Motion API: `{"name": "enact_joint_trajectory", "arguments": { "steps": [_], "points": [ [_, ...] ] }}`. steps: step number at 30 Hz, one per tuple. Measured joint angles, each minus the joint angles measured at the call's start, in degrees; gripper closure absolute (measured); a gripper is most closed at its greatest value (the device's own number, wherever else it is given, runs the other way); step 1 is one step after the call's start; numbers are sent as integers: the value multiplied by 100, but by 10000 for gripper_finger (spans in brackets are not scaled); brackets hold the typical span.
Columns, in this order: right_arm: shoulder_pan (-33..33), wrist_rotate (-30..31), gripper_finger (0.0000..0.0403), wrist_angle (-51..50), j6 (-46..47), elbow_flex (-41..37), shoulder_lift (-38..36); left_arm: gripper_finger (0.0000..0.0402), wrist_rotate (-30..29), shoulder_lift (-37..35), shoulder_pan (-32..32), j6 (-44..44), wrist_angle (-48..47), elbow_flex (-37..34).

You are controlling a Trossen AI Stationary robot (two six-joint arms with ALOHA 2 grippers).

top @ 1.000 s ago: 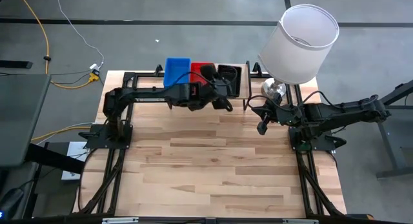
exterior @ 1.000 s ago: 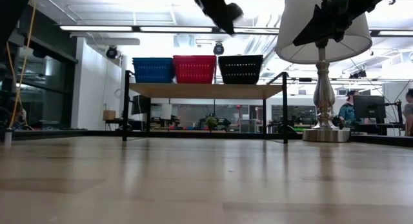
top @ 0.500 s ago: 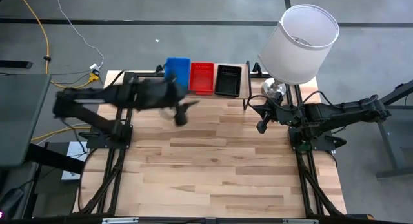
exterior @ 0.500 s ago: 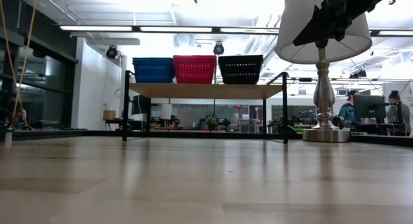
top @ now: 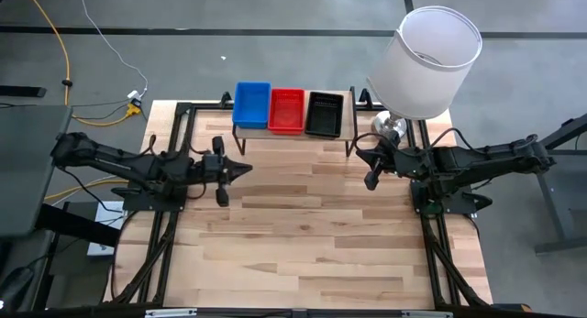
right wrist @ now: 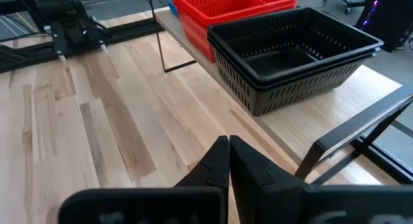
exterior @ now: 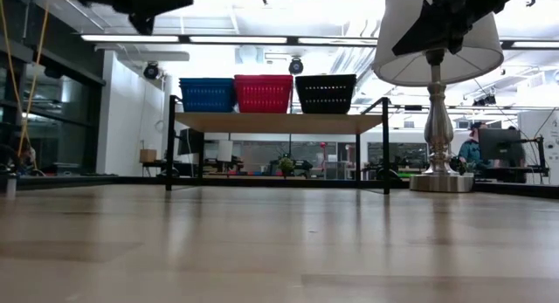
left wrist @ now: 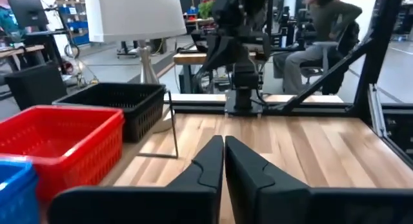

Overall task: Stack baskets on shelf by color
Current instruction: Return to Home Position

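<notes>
Sorting looked done: blue baskets, red baskets and black baskets lined the shelf; left gripper and right gripper hung clear, pinched shut, empty.

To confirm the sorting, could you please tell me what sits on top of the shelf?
The shelf carries blue baskets, red baskets and black baskets, side by side. How many nest in each pile cannot be seen.
</notes>
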Motion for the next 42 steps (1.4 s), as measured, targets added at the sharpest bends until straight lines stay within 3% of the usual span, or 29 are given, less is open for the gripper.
{"name": "enact_joint_trajectory", "arguments": {
  "steps": [18,22,29,42],
  "points": [
    [-2,-300,403,-7,305,0,2,401,611,-1986,14,270,745,-1715],
    [-75,-134,403,-6,455,0,0,401,645,-2360,102,310,704,-1880],
    [-236,-511,403,-7,313,0,-21,401,822,-2922,280,266,678,-2202],
    [-247,-527,403,-7,304,0,-590,401,805,-3439,282,-8,551,-2602]
  ]
}}
